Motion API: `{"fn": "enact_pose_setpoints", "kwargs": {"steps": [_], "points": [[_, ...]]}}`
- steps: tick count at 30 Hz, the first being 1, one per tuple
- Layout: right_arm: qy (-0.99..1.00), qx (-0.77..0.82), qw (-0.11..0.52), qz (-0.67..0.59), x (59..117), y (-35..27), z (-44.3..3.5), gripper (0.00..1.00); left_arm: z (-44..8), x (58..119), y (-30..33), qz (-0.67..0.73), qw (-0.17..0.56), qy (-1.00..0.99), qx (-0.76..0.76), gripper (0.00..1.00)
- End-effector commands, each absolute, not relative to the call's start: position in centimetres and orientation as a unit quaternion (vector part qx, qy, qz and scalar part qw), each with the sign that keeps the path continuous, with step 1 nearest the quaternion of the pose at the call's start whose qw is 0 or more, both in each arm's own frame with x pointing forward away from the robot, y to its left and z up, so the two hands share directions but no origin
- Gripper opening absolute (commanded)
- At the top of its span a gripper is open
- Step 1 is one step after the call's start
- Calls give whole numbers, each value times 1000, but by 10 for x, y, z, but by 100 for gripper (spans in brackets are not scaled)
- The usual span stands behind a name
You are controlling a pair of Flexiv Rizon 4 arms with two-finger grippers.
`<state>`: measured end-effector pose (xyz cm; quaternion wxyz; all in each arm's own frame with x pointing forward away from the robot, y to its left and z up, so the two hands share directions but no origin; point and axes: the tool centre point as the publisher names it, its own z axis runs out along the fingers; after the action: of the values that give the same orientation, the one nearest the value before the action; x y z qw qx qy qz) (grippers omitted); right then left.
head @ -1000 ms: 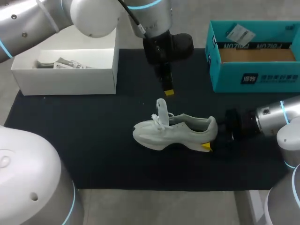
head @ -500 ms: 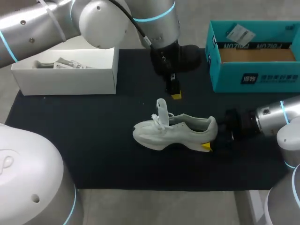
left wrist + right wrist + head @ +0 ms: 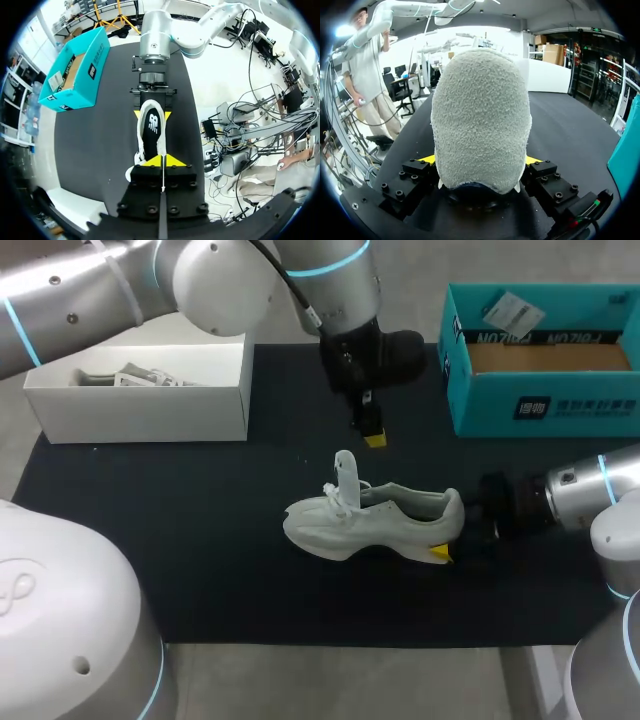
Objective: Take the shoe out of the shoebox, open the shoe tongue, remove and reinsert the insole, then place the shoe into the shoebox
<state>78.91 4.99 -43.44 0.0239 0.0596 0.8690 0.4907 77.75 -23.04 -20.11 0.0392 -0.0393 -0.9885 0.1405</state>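
Over the last second our left gripper (image 3: 373, 440) has slid to the right and a little nearer the shoe, barely shifting in the final half second. The shoe and our right gripper (image 3: 452, 532) have stayed where they were.

The white sneaker (image 3: 370, 520) stands upright on its sole in the middle of the black mat (image 3: 200, 540), toe to our left, heel to our right. Its tongue (image 3: 344, 475) is pulled up and stands almost vertical. From the left wrist we look straight down into the opening, where the dark insole (image 3: 151, 122) lies flat inside.

The right gripper pinches the sneaker's heel from both sides. From the right wrist the fuzzy heel fills the space between the yellow tips and touches both.

The left gripper hangs above the mat, just behind the tongue and apart from it. Its yellow tips are pressed together with only a thin line between them, and we see nothing in them.

The teal cardboard shoebox (image 3: 540, 390) sits open at the far right of the mat, well apart from the sneaker, with a paper tag (image 3: 512, 310) on its rim. The right arm lies in front of it. A white open box (image 3: 140, 400) stands at the far left, with the left arm passing above it.
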Motion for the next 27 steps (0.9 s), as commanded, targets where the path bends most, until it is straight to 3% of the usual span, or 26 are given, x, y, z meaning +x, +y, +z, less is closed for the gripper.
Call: {"fn": "enact_pose_setpoints", "kwargs": {"steps": [1,27], "points": [[870,60,24,489,789,50,-439,0,-226,781,-244,141,25,-988,-56,0],[870,60,24,489,789,50,-439,0,-333,791,-293,141,-9,-984,-108,0]]}}
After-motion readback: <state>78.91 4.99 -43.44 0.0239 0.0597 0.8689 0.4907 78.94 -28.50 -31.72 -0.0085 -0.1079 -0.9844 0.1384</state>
